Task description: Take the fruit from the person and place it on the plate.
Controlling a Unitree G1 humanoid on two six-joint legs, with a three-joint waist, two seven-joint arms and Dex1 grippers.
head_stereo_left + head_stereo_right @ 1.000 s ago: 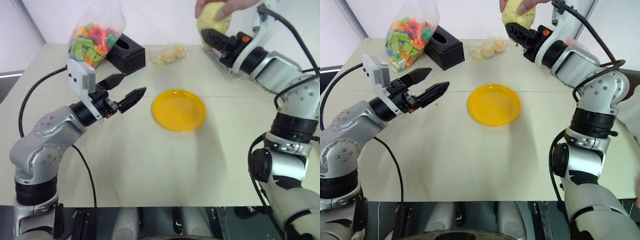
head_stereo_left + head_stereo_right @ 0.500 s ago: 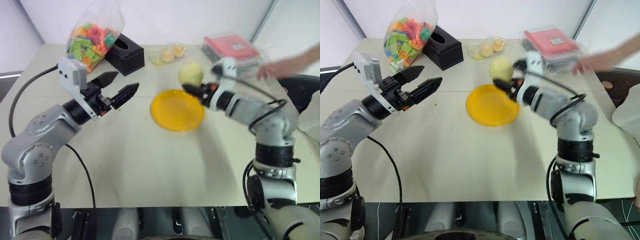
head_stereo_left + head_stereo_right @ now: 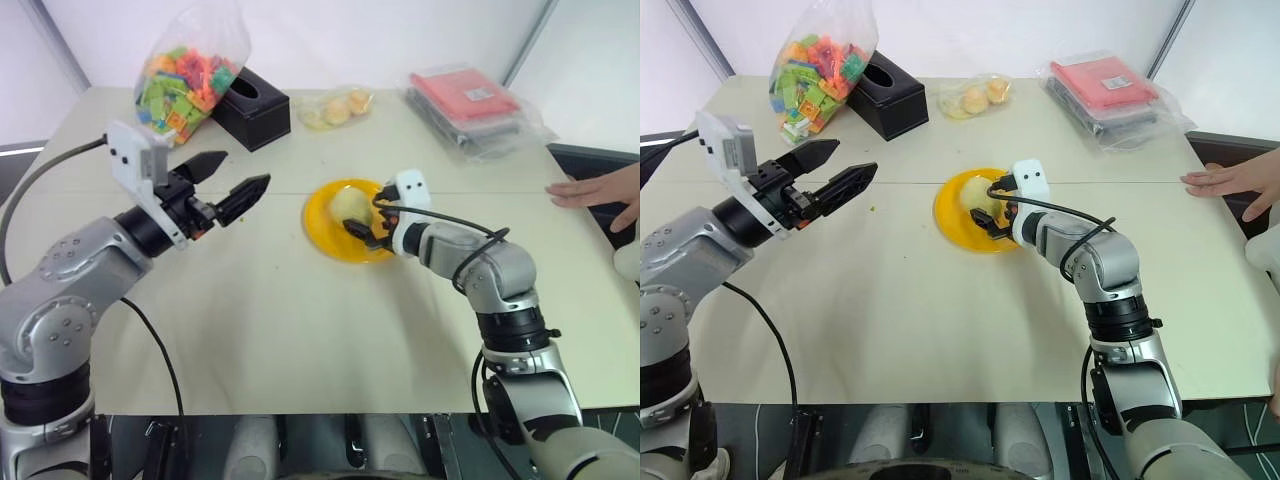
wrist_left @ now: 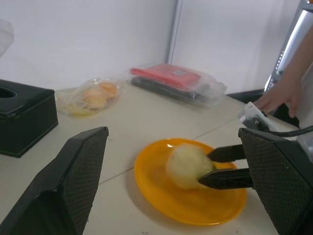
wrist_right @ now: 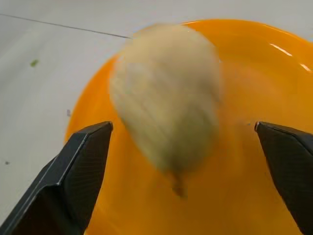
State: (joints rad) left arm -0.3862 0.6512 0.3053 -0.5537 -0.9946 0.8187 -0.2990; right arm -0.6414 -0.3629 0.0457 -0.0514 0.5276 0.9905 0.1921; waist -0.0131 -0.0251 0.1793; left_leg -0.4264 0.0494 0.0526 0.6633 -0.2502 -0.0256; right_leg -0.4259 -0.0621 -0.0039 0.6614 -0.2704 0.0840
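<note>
Right wrist view: right gripper (image 5: 181, 161) fingers spread, fruit (image 5: 166, 93) loose mid-frame on plate (image 5: 254, 205); bump it withdrawing, it rolls off.

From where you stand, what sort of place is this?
Probably a lab or test bench rather than a home: a plain beige table against bare white walls, set with props such as a clear bag of colourful plastic blocks, a black tissue box and a round yellow plate.
</note>
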